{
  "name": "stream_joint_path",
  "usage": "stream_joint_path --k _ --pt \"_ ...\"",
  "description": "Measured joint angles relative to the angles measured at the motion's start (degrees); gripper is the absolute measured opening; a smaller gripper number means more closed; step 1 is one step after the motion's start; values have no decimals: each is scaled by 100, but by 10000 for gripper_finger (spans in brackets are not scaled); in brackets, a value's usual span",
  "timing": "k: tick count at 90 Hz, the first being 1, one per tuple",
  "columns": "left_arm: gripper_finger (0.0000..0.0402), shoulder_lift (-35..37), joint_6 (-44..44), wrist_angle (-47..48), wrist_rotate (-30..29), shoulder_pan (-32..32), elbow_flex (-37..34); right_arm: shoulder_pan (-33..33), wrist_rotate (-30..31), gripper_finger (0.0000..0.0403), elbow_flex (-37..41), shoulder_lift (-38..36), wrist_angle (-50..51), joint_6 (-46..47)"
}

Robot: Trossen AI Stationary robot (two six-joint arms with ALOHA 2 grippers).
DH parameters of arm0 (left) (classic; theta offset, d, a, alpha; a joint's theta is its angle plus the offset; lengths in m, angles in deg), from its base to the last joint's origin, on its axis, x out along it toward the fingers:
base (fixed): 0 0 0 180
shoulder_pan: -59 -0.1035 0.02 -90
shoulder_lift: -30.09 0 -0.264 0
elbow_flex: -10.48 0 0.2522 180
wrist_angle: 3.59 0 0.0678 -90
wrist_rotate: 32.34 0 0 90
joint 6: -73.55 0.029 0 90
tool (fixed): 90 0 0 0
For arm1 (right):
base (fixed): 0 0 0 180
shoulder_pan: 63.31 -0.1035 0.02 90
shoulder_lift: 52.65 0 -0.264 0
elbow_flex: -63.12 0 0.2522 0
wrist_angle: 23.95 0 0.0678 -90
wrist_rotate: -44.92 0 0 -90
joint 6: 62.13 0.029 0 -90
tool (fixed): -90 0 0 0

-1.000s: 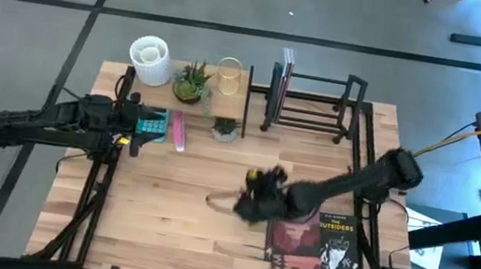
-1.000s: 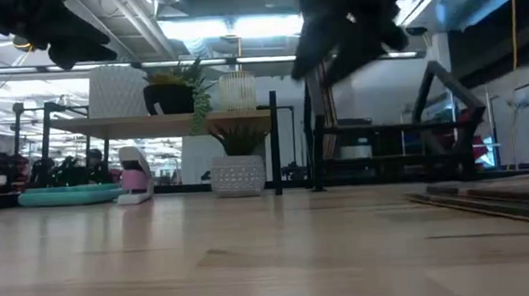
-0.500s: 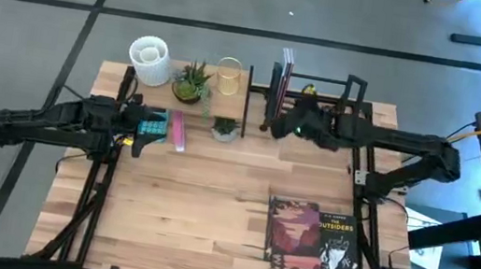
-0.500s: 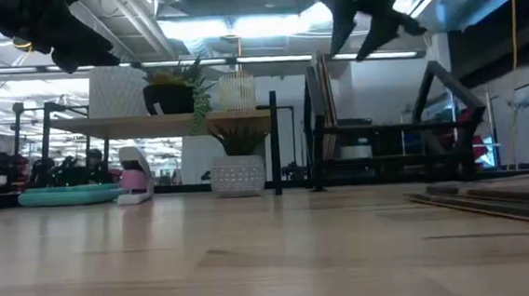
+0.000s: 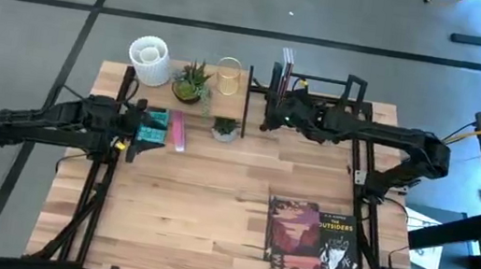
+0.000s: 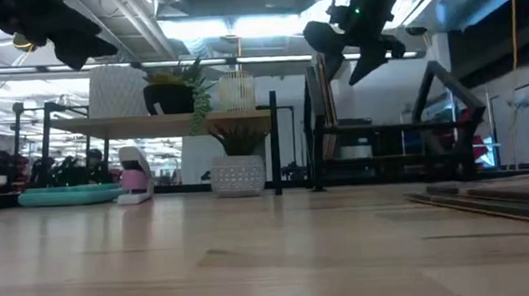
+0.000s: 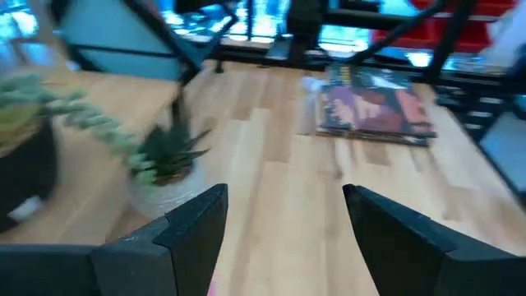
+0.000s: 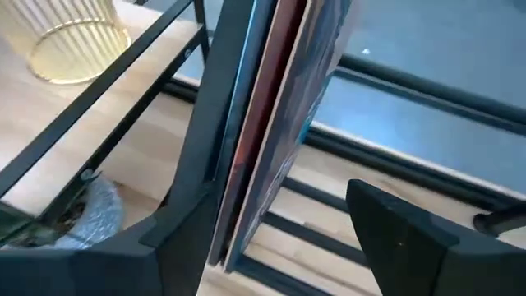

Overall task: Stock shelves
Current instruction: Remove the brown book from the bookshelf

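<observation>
The shelves stand along the far edge. The light-wood board shelf (image 5: pixel 167 86) carries a white cup, a plant and a gold-ribbed glass. The black bar rack (image 5: pixel 320 108) has thin books (image 5: pixel 285 65) upright at its left end, also seen in the right wrist view (image 8: pixel 283 107). My right gripper (image 5: pixel 273 116) hovers open above that end, raised over the rack in the low view (image 6: pixel 351 44), one finger to each side of the books (image 8: pixel 288 247). Another book (image 5: pixel 316 238) lies flat near the right front. My left gripper (image 5: pixel 143 126) waits open at the left (image 7: pixel 283 222).
A small plant in a white pot (image 5: pixel 224 130) stands under the wood shelf's right end, close to the rack. A teal item (image 5: pixel 155 123) and a pink item (image 5: pixel 178 130) lie below my left gripper. Bare tabletop (image 5: pixel 202 205) spans the middle and front.
My right gripper has swung from the middle of the table toward the far edge, up to the black rack. It then went a little toward the table's left, to the upright books.
</observation>
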Motion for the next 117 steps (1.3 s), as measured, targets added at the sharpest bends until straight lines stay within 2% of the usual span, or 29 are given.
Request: stream_joint_path --k 39,64,75,92,104,117 --pt "237 0 17 -1 -7 -4 0 380 9 248 2 209 -23 -150" --pt "237 0 20 1 -7 -4 0 705 -118 162 2 209 -63 -321" --pt "237 0 20 1 -7 -4 0 894 -456 119 2 209 -235 -419" --pt "237 0 20 1 -7 -4 0 957 -684 17 -34 199 -337 -645" --pt "237 0 20 4 -8 -2 0 663 -529 8 -291 159 193 -729" --pt "237 0 20 4 -8 -4 2 63 -297 5 -1108 130 1818 -320"
